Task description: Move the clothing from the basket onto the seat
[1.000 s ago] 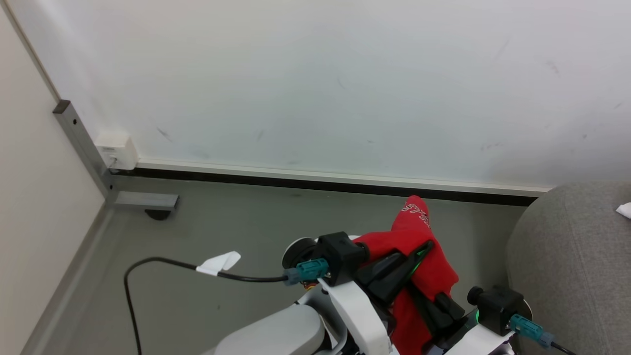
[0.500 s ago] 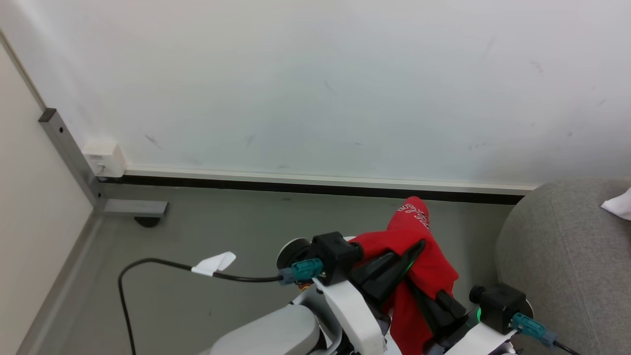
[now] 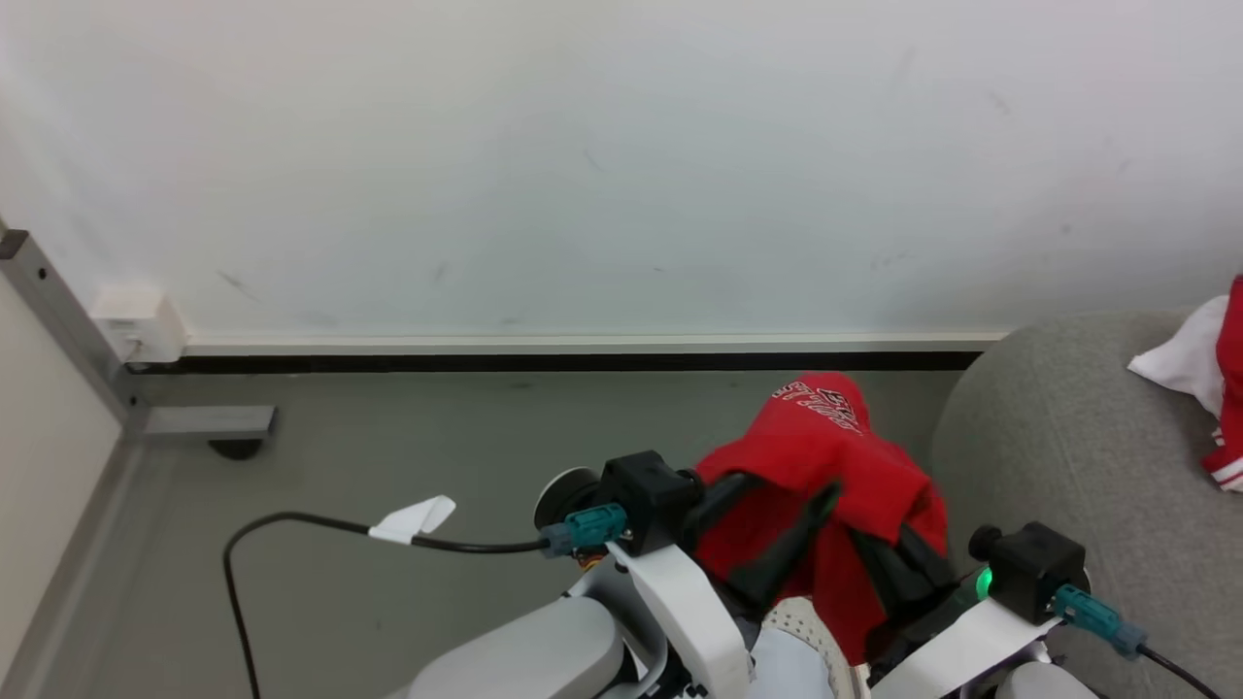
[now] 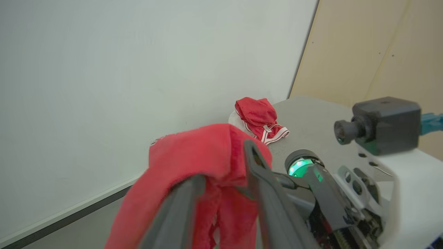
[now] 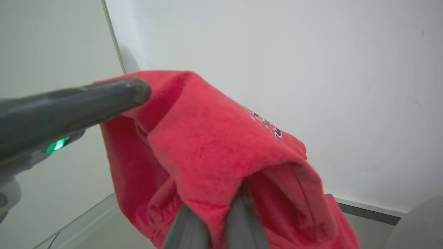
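Right wrist view: the right gripper has its two fingers pressed tight together on a fold of the red garment, which bulges up over them, white lettering on its far side. One finger of the left gripper reaches in from the left and lies against the cloth's top edge. In the left wrist view that gripper's fingers stand clearly apart. One tip is tucked under the cloth and the other is bare in front of it, so the garment is draped over them rather than pinched.

From the head, the garment hangs off the ground between the two grippers, above the grey floor and just left of the rounded end of the grey sofa, not resting on it. A patch of the white perforated basket shows below the garment at the near edge, between the forearms. On the sofa, far right by the white wall, lie red shorts with white striped edging on white fabric. A black cable with a white tag loops over the floor on the left.
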You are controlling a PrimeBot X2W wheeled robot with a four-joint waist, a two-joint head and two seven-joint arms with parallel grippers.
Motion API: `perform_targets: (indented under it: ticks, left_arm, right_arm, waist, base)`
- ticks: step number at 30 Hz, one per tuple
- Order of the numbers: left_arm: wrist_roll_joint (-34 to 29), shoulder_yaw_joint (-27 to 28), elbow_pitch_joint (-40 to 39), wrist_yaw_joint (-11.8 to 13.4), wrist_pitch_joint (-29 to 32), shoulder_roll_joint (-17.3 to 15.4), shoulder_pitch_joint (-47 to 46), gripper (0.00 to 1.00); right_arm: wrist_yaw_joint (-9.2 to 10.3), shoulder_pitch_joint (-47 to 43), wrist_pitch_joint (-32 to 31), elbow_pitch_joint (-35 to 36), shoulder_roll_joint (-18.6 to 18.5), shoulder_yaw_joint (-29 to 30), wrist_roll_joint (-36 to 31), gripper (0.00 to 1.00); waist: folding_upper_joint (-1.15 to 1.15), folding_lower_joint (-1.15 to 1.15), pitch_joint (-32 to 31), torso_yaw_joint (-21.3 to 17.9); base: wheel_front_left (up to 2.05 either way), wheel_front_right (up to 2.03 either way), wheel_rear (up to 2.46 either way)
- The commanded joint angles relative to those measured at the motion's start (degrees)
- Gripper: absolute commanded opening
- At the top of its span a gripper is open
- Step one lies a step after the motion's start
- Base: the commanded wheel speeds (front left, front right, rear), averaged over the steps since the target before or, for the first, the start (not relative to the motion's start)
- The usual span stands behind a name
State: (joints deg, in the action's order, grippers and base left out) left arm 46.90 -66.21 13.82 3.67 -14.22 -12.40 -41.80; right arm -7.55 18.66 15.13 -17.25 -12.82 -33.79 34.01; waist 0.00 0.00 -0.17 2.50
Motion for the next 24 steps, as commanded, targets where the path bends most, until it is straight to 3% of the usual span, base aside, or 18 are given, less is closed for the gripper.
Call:
perform_targets:
  ticks: [1, 24]
  left_arm:
    - [0.0, 0.1, 0.0, 0.3, -0.3, -0.1, 0.9, 1.00]
    - [-4.3, 2.3, -1.3, 0.1, -0.9, -2.0, 1.7, 1.00]
  right_arm:
    - [0.13, 0.3, 0.0, 0.2, -0.5, 0.8, -0.5, 0.00]
    - [0.13, -0.9, 0.0, 4.3, -3.6, 13.2, -2.1, 0.00]
  waist:
    - [0.00, 0.00, 0.3, -1.2]
    - [0.00, 0.00, 3.9, -19.9]
  base:
    - [0.00, 0.00, 0.00]
    - [0.00, 0.00, 0.00]
